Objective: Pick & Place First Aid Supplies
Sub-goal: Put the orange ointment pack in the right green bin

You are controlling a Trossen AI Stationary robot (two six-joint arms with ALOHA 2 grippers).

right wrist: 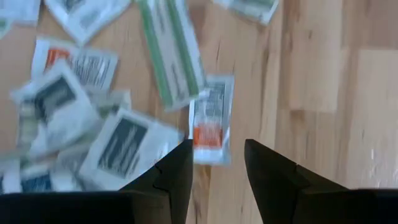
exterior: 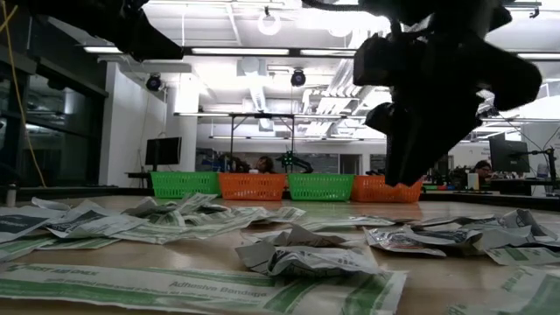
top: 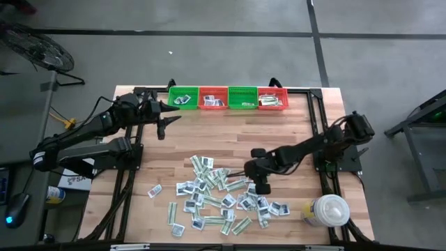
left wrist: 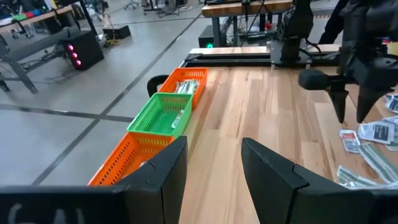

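First aid supplies [top: 219, 199] lie scattered as flat packets across the near middle of the wooden bench [top: 230, 136], white squares mixed with narrow green-striped strips. The right tool [top: 260, 187] hangs over the right edge of that pile with its two dark fingers [right wrist: 176, 169] spread and nothing between them; just beyond its tips lies a small white packet with an orange mark [right wrist: 210, 119], next to a green-striped strip [right wrist: 171, 53]. The left tool [top: 164, 120] is well apart from the pile, up near the far left of the bench, its fingers [left wrist: 163, 168] also spread and empty. Along the far edge stand four small baskets in a row, green [top: 183, 97], orange [top: 213, 97], green [top: 243, 97], orange [top: 272, 98], each with a few packets inside. A white round lidded container [top: 327, 210] sits at the near right corner.
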